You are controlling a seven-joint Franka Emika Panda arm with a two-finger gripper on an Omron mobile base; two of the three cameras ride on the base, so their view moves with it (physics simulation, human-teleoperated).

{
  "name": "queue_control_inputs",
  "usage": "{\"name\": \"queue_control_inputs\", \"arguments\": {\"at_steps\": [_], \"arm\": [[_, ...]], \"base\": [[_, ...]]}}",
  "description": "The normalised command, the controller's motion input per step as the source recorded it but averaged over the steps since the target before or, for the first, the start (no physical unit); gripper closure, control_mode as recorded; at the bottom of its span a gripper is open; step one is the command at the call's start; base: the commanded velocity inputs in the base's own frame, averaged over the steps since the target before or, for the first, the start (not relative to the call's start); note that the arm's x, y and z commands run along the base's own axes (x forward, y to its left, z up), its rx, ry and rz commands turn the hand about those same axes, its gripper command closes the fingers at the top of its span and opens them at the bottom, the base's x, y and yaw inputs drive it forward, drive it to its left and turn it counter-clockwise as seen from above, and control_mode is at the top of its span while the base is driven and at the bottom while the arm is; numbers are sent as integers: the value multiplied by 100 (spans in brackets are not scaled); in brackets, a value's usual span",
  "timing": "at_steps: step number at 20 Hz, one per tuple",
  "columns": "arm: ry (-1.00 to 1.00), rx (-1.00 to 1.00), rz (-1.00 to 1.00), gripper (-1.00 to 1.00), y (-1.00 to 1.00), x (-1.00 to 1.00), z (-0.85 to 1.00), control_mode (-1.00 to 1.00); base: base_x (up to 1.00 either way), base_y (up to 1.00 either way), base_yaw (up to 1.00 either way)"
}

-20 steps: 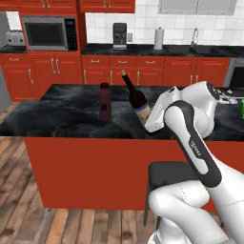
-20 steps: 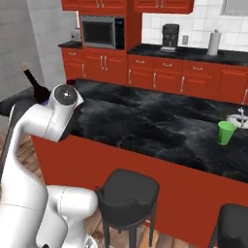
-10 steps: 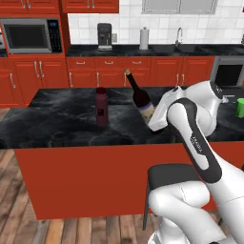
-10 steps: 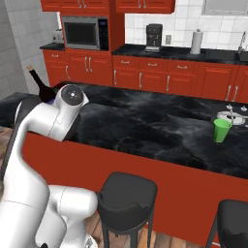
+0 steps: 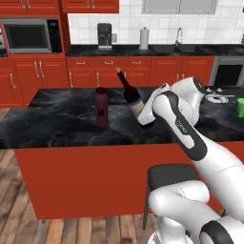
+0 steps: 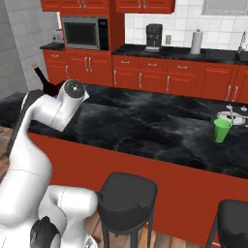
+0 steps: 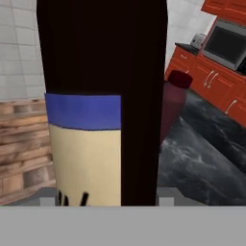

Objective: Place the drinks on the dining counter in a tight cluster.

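Right up close in the hand view, the wine bottle [image 7: 101,96] is so near that its top and bottom are cut off. It has a pale label with a blue band on top. A few dark marks sit low on the label, but they are too cut off to read. The gripper [image 7: 103,199] is closed partway around the wine bottle, with one finger on each side, and only the small grey tips show.

In the left base view, the wine bottle [image 5: 133,99] leans over, with its neck pointing up and to the left. It is above the desk [image 5: 57,119]. The white arm hides its bottom end, so you cannot tell if it touches the desk. In the right base view, the arm hides nearly all of the wine bottle [image 6: 42,81], and only the neck and shoulder stick out.

A little further left in the left base view stands the maroon bottle [image 5: 101,106], upright on the desk. A dark square on its front is too small to read.

Further right on the desk sits a green cup [image 6: 222,130], next to a plate [image 6: 228,116] that is hard to make out.
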Motion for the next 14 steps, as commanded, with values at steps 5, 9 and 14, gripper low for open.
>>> {"name": "queue_control_inputs", "arguments": {"at_steps": [5,9,14], "arm": [[0,2,17,100,-2,100,-2,-100],[0,1,12,100,-17,39,-2,-100],[5,16,0,100,-30,28,-2,-100]], "base": [[0,0,0],[0,0,0],[0,0,0]]}}
